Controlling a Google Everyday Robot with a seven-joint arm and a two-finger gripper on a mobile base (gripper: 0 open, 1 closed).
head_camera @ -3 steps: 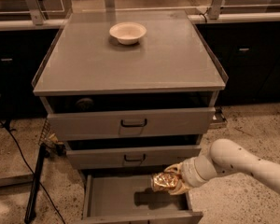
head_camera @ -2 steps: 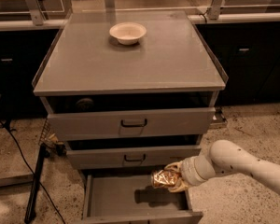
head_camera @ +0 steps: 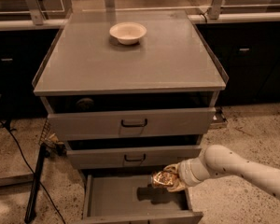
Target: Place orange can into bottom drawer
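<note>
**Can held over open drawer**

The gripper point(head_camera: 168, 181) hangs over the right rear part of the pulled-out drawer point(head_camera: 113, 199), its fingers clamped on the can point(head_camera: 160, 178). The can is in the air, clear of the grey floor, and lies tilted rather than upright, its wrinkled orange-gold side catching the light. Its dark shadow point(head_camera: 150, 193) falls on the floor just below and a little to the left. The can sits just under the lower edge of the middle front point(head_camera: 177, 154), though whether the two touch cannot be told.

The white arm point(head_camera: 238, 166) reaches in from the lower right of the camera view, crossing the speckled floor point(head_camera: 252, 129) beside the cabinet point(head_camera: 130, 64).

The drawer stands open at the cabinet's foot, a shallow grey tray with low side walls. Above it, the middle front and the top front point(head_camera: 84, 123) each carry a black loop handle and sit slightly forward, leaving a dark gap above each.

A white bowl point(head_camera: 128, 32) rests upright near the back of the cabinet's flat top, well apart from the gripper.
</note>
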